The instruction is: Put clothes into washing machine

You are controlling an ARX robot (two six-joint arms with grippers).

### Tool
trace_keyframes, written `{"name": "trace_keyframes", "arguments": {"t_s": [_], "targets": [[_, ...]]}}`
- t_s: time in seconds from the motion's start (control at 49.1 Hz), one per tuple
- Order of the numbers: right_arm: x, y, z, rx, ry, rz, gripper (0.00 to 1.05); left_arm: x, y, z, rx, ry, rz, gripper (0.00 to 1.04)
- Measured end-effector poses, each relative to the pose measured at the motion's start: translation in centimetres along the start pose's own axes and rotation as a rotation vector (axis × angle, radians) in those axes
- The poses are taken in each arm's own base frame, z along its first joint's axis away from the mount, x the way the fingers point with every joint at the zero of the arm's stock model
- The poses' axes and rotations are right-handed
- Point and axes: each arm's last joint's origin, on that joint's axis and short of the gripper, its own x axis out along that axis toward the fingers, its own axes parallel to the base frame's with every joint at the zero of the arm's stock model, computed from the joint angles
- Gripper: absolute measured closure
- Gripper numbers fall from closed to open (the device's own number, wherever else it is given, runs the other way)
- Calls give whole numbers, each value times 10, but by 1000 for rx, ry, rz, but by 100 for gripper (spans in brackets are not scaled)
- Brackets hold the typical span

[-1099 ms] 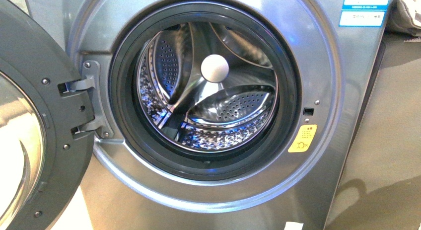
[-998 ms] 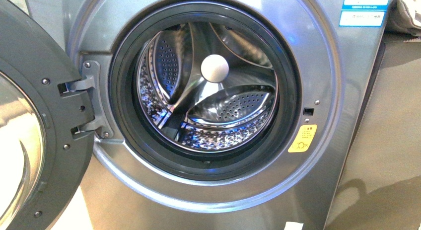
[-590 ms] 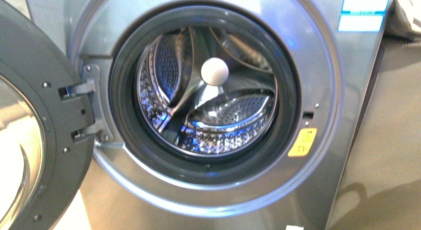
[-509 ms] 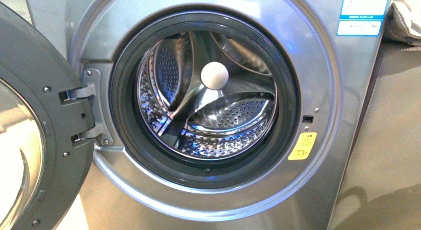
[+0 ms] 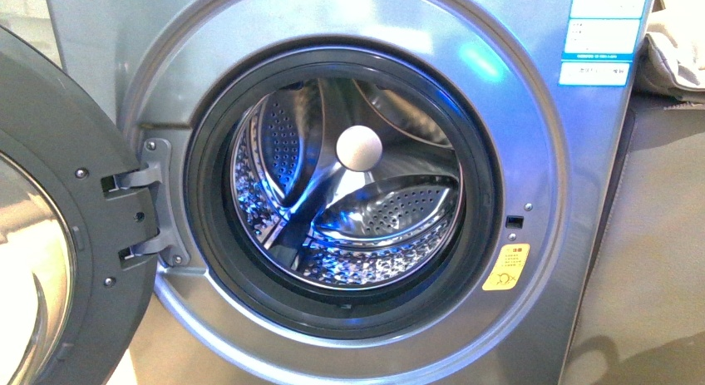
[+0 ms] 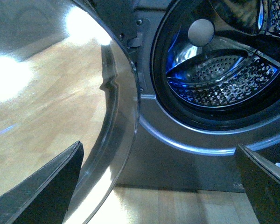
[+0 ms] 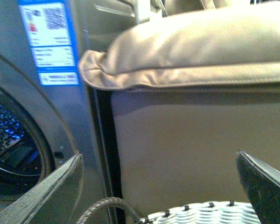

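The silver-grey washing machine (image 5: 540, 152) fills the front view, its door (image 5: 83, 235) swung open to the left. The perforated steel drum (image 5: 374, 210) holds no fabric that I can see. The clothes are out of view in every frame. Neither arm shows in the front view. In the left wrist view my left gripper (image 6: 158, 186) is open and holds nothing, low in front of the machine (image 6: 186, 140) beside the door glass (image 6: 60, 102). In the right wrist view my right gripper (image 7: 158, 186) is open with nothing in it, just above a white woven basket rim (image 7: 200, 212), to the right of the machine (image 7: 51, 112).
A beige cushioned seat (image 7: 177, 140) with a pale cushion (image 7: 200, 42) stands close against the machine's right side. Pale fabric (image 5: 673, 52) lies on top of it. A basket handle (image 7: 102, 205) curves up by the machine's corner. Wooden floor (image 6: 177, 205) lies below the porthole.
The front view has tilted upward, so the porthole, yellow sticker and blue-white label now sit lower in the picture. The drum stays without fabric.
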Motion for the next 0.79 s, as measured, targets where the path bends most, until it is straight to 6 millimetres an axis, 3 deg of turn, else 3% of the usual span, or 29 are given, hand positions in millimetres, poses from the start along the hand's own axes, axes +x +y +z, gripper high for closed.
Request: {"name": "trace_keyframes", "arguments": {"t_s": [0.102,0.265,0.346,0.468,0.529,0.631,0.794], "targets": [[19,-24,-18,109,118,-112,7,0,0,0,0,0,0,6],[32,-46,-70,212,324,-242,7,0,0,0,0,0,0,6],[36,-56,-103,222,414,-288,7,0,0,0,0,0,0,6],[47,-73,-184,275,621,-358,7,0,0,0,0,0,0,6],[49,-72,-215,314,702,-360,7,0,0,0,0,0,0,6],[46,-55,-274,371,859,-338,7,0,0,0,0,0,0,6],[41,-31,-329,378,985,-316,7,0,0,0,0,0,0,6]]}}
